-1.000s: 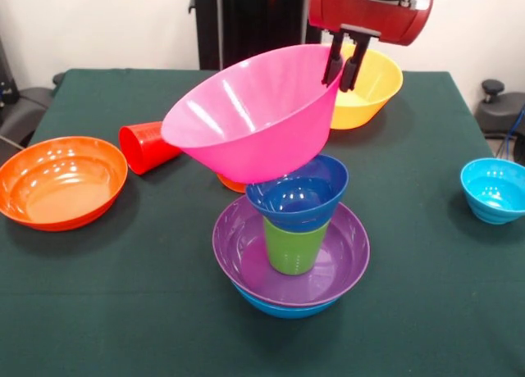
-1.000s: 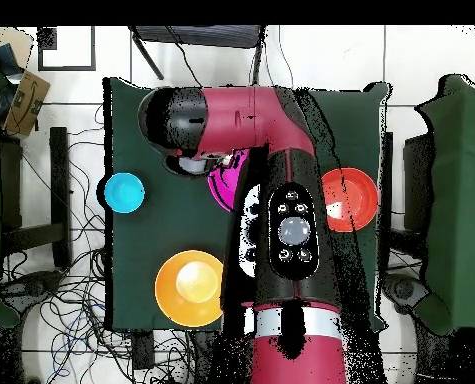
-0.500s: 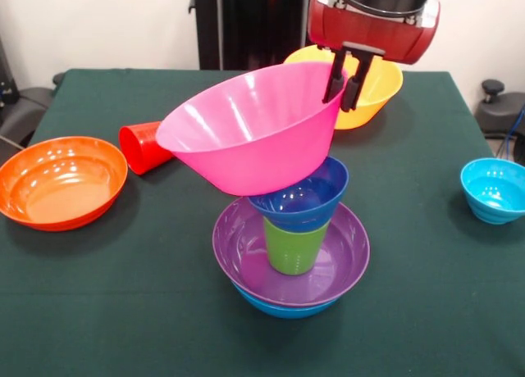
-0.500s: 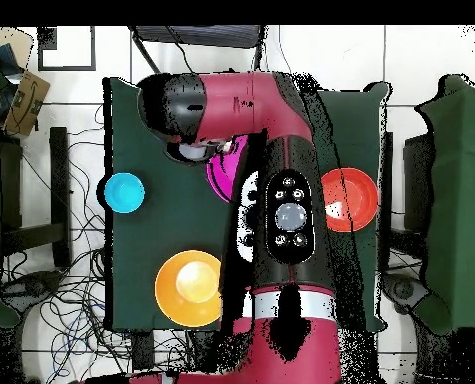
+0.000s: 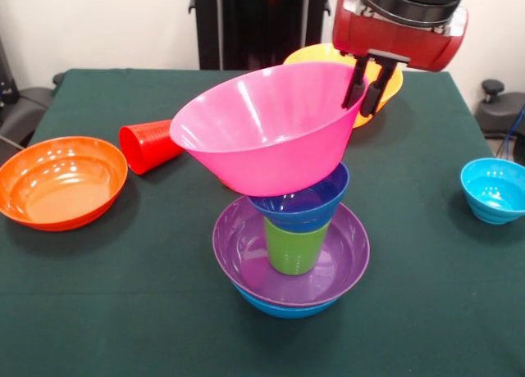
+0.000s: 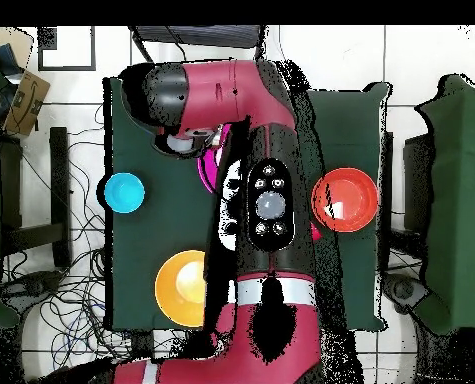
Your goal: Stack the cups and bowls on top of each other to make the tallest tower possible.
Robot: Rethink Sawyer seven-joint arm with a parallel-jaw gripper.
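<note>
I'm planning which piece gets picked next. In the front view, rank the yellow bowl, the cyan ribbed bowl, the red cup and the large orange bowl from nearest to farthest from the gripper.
1. Glossy yellow plastic bowl, right behind the gripper.
2. Small cyan ribbed bowl, at the picture's right edge.
3. Red plastic cup, on its side, left of the tower.
4. Large orange bowl, far left.

The gripper [image 5: 368, 86] now sits further toward the right of the front view than a second ago, its fingers clamped over the right rim of the pink bowl [image 5: 267, 131]. The bowl, steeply tipped before, is closer to level and more squarely over the small dark blue bowl [image 5: 302, 202]. In the overhead view the arm [image 6: 266, 205] has swung left, covering more of the pink.
</note>
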